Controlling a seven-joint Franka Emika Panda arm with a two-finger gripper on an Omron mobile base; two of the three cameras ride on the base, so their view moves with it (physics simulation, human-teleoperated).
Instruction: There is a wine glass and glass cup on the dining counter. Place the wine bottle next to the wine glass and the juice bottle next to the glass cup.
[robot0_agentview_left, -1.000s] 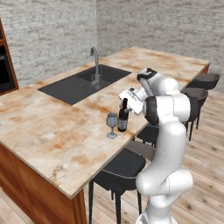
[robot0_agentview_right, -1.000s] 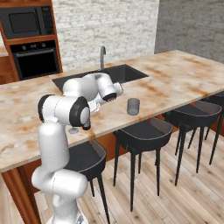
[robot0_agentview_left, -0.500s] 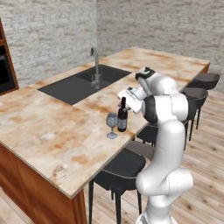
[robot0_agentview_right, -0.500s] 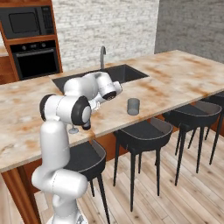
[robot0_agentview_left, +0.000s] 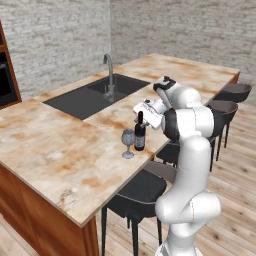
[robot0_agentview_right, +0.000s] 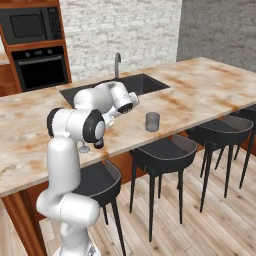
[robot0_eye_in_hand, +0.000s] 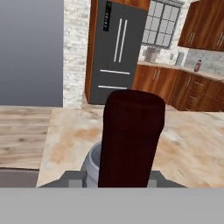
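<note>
The gripper (robot0_agentview_left: 142, 111) is open around the neck of the wine bottle (robot0_agentview_left: 140, 136), reaching it from the side near the top; the bottle stands upright on the dining counter (robot0_agentview_left: 60, 150), its long axis running straight down from the fingers to the stone; in the hand view the dark bottle neck (robot0_eye_in_hand: 131, 140) stands between the finger tips with a gap at the left one, with the rim of the wine glass (robot0_eye_in_hand: 92, 164) peeking out just beyond it.

From the left base view the wine glass (robot0_agentview_left: 128, 143) stands just beside the bottle, on the far side from the robot's body and a little lower than the gripper; the two look close without touching, though I cannot be sure of a gap from here; so the first half of the task looks as good as done, and I would judge that what remains here is to back clear without nudging the bottle or the glass.

The relation that matters next is the other pair; the glass cup (robot0_agentview_right: 152, 121) sits on the counter well apart from the gripper, off to the robot's right along the counter edge, upright; a small bottle (robot0_eye_in_hand: 198, 65) shows on a far counter in the hand view, too small to tell whether it is the juice bottle.
</note>
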